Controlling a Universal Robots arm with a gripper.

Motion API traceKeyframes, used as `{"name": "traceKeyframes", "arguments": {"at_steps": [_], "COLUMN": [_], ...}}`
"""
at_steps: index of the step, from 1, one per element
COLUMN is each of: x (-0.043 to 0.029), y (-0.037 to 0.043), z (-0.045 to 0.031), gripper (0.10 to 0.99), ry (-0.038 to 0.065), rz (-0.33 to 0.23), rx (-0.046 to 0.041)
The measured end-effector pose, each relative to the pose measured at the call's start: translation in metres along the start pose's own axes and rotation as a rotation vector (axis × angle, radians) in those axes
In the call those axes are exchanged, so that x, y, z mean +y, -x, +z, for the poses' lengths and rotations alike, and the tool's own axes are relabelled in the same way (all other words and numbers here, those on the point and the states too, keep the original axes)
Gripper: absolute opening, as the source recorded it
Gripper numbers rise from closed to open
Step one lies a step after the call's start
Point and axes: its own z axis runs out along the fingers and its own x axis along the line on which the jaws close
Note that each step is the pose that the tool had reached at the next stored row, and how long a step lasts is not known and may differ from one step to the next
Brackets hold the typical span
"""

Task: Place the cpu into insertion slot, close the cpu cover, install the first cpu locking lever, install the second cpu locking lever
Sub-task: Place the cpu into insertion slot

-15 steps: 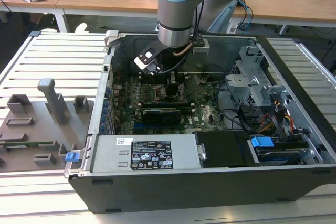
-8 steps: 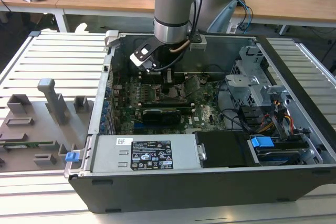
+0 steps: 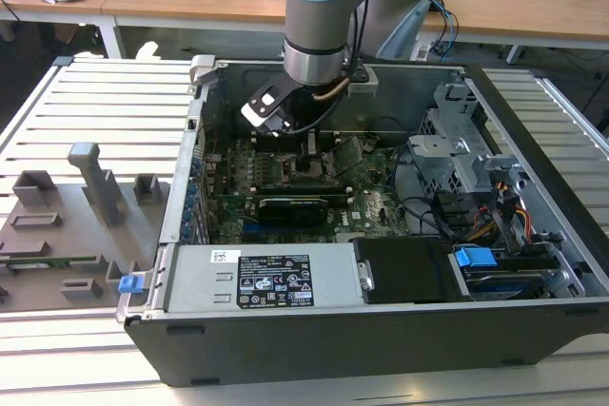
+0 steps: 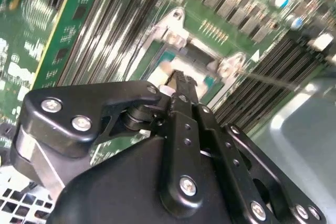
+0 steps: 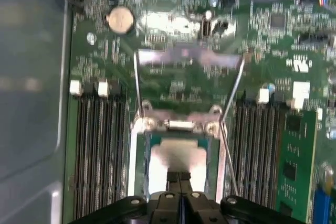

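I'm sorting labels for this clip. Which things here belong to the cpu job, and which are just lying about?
Job in hand:
pincer, cpu, insertion slot, cpu cover, locking levers.

Lying about:
coin cell, memory slots, power supply, drive cage.

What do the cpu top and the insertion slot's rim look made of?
The cpu looks topped with bare metal: pale silver-grey, dull, with soft glare. The insertion slot has a rim that looks like brighter sheet metal, probably steel, glinting at its screwed corners.
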Motion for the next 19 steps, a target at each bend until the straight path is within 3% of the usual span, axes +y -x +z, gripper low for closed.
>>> {"name": "traceKeyframes", "arguments": {"at_steps": [4,5,8,19], "x": [0.0071,0.0069,0.0068,0.0068], "y": [-0.0001,0.0,-0.0006,-0.0015], "z": [-0.0044,-0.0093,-0.0396,-0.0798], "gripper": [0.106,0.106,0.106,0.106], "ry": [0.0,-0.001,-0.001,-0.002], "rz": [0.0,0.0,0.0,0.0], "rx": [0.0006,-0.0036,-0.0166,-0.0299]}}
